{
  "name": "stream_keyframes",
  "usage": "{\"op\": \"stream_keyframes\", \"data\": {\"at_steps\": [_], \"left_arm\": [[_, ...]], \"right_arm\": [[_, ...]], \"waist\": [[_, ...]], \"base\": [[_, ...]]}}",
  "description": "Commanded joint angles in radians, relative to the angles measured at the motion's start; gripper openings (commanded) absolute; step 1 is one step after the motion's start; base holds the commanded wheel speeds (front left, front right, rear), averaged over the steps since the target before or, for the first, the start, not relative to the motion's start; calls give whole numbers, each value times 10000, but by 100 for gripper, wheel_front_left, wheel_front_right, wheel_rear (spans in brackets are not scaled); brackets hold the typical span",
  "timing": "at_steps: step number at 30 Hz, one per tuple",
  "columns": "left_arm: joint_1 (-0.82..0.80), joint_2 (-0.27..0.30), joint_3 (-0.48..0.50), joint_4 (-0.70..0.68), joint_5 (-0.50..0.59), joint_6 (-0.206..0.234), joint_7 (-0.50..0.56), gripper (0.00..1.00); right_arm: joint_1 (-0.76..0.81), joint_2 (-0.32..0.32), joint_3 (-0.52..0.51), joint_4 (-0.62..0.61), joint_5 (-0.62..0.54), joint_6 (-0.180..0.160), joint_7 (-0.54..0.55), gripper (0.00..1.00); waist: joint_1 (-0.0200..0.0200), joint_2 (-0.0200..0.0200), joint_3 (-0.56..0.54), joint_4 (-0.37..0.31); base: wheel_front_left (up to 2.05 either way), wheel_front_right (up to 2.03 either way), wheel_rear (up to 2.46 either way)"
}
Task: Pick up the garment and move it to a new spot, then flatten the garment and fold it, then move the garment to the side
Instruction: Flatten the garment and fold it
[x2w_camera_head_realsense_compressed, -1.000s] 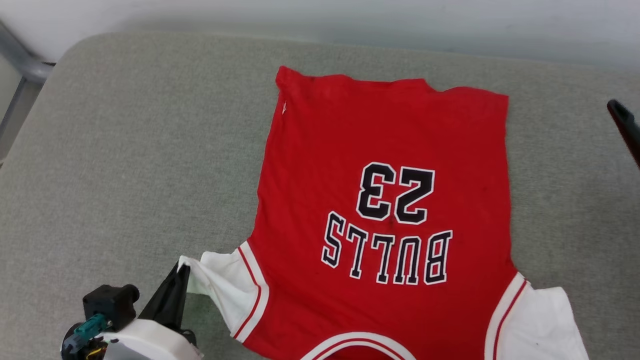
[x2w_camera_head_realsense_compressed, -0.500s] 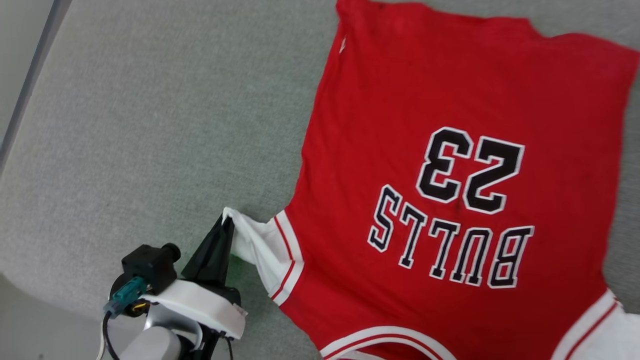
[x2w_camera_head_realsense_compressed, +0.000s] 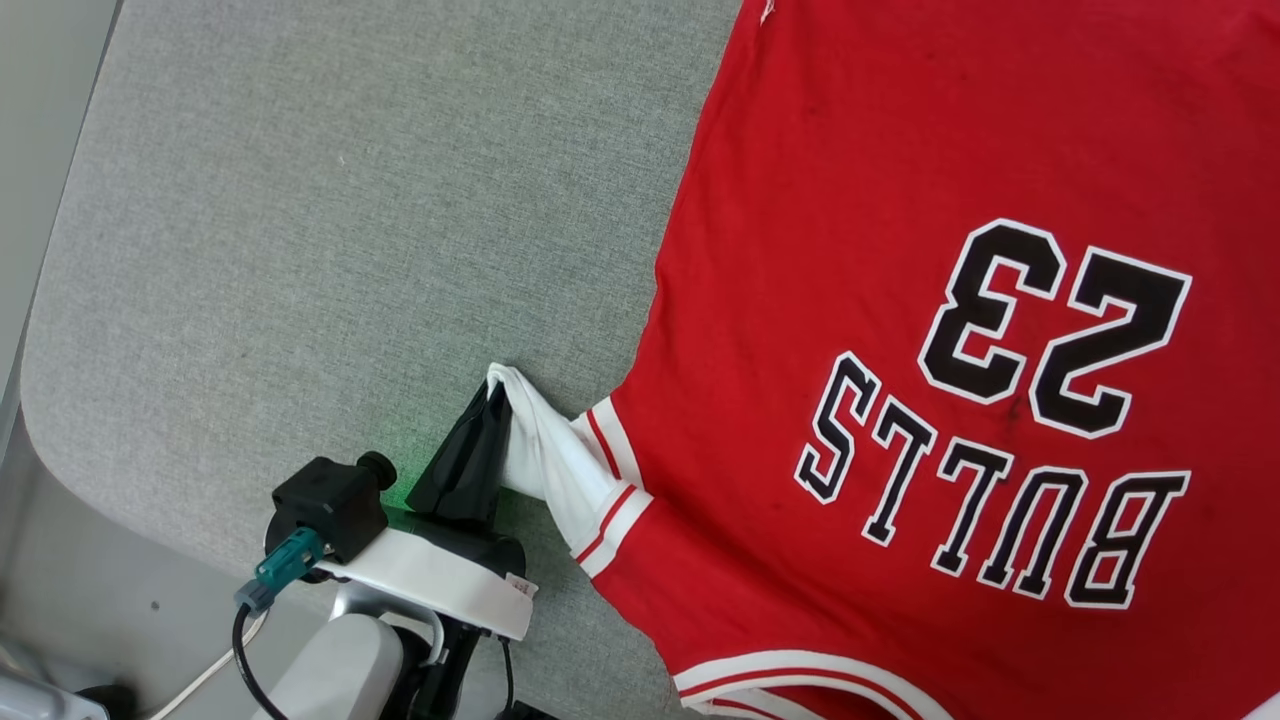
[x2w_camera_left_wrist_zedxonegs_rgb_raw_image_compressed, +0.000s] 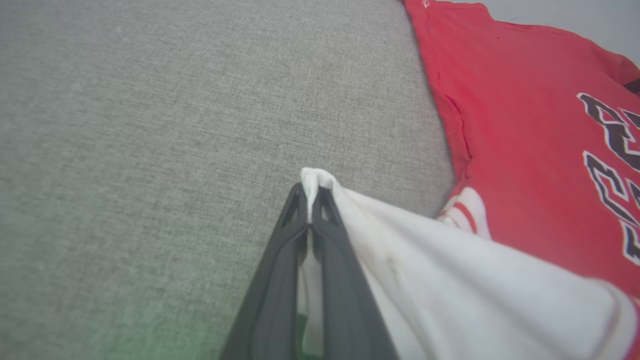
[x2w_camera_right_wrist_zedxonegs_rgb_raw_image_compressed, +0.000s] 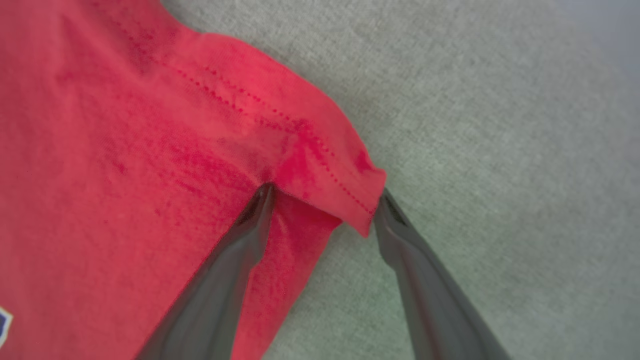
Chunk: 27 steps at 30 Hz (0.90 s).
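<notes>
The garment (x2w_camera_head_realsense_compressed: 850, 250) lies spread on the grey cushion, a red jersey with its black white-outlined lettering upside down to me. Its white sleeve (x2w_camera_head_realsense_compressed: 545, 450) is drawn out to the left into a point. My left gripper (x2w_camera_head_realsense_compressed: 490, 395) is shut on that sleeve tip, low over the cushion. The left wrist view shows the dark fingers (x2w_camera_left_wrist_zedxonegs_rgb_raw_image_compressed: 311, 192) pinching the white cloth (x2w_camera_left_wrist_zedxonegs_rgb_raw_image_compressed: 450, 265). In the right wrist view my right gripper (x2w_camera_right_wrist_zedxonegs_rgb_raw_image_compressed: 325, 197) is open, its two fingers straddling a stitched hem corner of the red cloth (x2w_camera_right_wrist_zedxonegs_rgb_raw_image_compressed: 150, 125).
The grey fabric cushion (x2w_camera_head_realsense_compressed: 350, 250) stretches bare to the left of the jersey. Its rounded corner ends at the lower left, with grey floor (x2w_camera_head_realsense_compressed: 90, 620) beyond. A cable (x2w_camera_head_realsense_compressed: 240, 650) hangs off my left wrist.
The head camera has swung, so the jersey looks larger and sits further right. My left gripper stays shut on the sleeve tip, and the sleeve is now more folded.
</notes>
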Motion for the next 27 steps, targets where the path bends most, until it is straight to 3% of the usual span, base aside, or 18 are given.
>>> {"op": "stream_keyframes", "data": {"at_steps": [1,5,6,7,17,27], "left_arm": [[-96,-127,91,118,103,-92,-4,0],[-107,-327,299,285,315,-281,9,0],[-107,-378,358,330,364,-320,17,0],[-107,-415,420,377,399,-366,19,0],[359,-422,989,643,776,-516,11,0],[1341,-143,1455,483,672,-232,13,0]], "right_arm": [[914,97,380,405,151,-4,148,100],[1127,-14,371,507,291,-4,-72,100],[1091,-36,370,472,278,-4,-195,18],[1020,-46,377,431,279,-6,-329,0],[220,333,653,87,726,-6,-2294,0],[1290,-357,1407,-623,1797,-6,-3959,0]], "waist": [[0,0,94,42],[0,0,163,0],[0,0,161,-21],[0,0,144,-49],[0,0,-919,-647],[0,0,-2607,-1520]], "base": [[0,0,0],[0,0,0],[0,0,0],[0,0,0],[0,0,0],[0,0,0]]}}
